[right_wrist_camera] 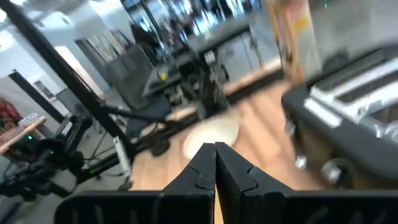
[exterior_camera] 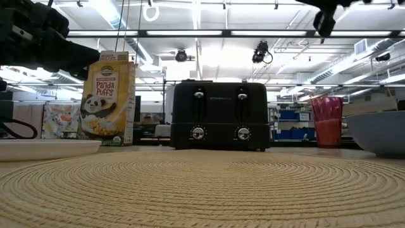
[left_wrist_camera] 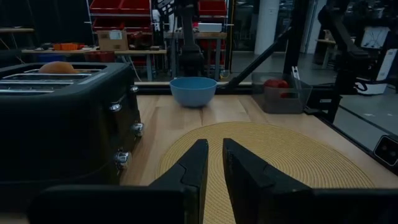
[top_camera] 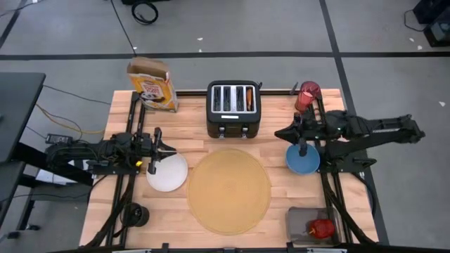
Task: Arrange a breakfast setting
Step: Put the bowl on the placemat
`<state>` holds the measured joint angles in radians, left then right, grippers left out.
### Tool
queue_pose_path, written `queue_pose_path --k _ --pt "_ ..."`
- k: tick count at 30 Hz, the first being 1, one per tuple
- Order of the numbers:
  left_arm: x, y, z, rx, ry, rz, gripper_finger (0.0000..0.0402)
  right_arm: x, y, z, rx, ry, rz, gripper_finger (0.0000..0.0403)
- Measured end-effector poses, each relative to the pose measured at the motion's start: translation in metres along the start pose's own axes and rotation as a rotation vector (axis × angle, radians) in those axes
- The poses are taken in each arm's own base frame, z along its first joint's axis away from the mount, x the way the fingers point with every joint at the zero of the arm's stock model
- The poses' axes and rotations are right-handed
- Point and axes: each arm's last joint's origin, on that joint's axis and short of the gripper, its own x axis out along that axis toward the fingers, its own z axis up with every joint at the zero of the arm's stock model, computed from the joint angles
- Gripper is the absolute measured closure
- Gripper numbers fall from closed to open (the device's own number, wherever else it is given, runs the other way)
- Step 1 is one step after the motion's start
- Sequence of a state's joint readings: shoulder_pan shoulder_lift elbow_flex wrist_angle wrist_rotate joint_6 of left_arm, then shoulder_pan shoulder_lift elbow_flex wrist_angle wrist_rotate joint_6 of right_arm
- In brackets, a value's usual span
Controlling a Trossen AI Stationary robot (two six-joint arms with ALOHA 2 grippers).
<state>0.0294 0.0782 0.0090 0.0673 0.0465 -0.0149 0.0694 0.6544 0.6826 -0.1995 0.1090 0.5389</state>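
The round tan placemat (top_camera: 228, 190) lies at the table's middle front. A white plate (top_camera: 167, 172) rests just left of it and a blue bowl (top_camera: 302, 160) just right of it. Behind the bowl stands the red cup (top_camera: 308, 95). The red apple (top_camera: 322, 227) sits in a clear bin at the front right. My left gripper (top_camera: 171, 150) points level over the plate's far edge, with only a narrow gap between its fingers (left_wrist_camera: 214, 165) and nothing in it. My right gripper (top_camera: 279, 133) hangs high beside the toaster, shut and empty (right_wrist_camera: 215, 157).
A black four-slot toaster (top_camera: 233, 109) stands behind the placemat, with a cereal box (top_camera: 152, 84) at the far left corner. The clear bin (top_camera: 304, 223) holding the apple takes up the front right corner. Bare wood shows in front of the toaster.
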Motion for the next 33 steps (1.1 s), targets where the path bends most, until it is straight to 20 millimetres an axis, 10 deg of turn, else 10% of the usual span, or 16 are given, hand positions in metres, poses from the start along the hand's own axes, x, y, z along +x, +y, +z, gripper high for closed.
queue_pose_path --k 10,18,28,33 --pt "0.000 0.000 0.000 0.000 0.000 0.000 0.0344 0.034 0.040 0.014 0.304 0.446 -0.119 0.0396" --pt "0.000 0.000 0.000 0.000 0.001 0.000 0.0344 0.034 0.044 -0.035 0.660 0.829 -0.608 0.0368" --pt "0.000 0.000 0.001 -0.002 -0.006 0.000 0.0344 0.058 0.034 -0.067 0.558 0.851 -0.876 0.0234" --pt "0.000 0.000 0.009 -0.268 -0.095 -0.015 0.0344 0.071 0.008 -0.098 0.513 0.976 -1.013 0.0222"
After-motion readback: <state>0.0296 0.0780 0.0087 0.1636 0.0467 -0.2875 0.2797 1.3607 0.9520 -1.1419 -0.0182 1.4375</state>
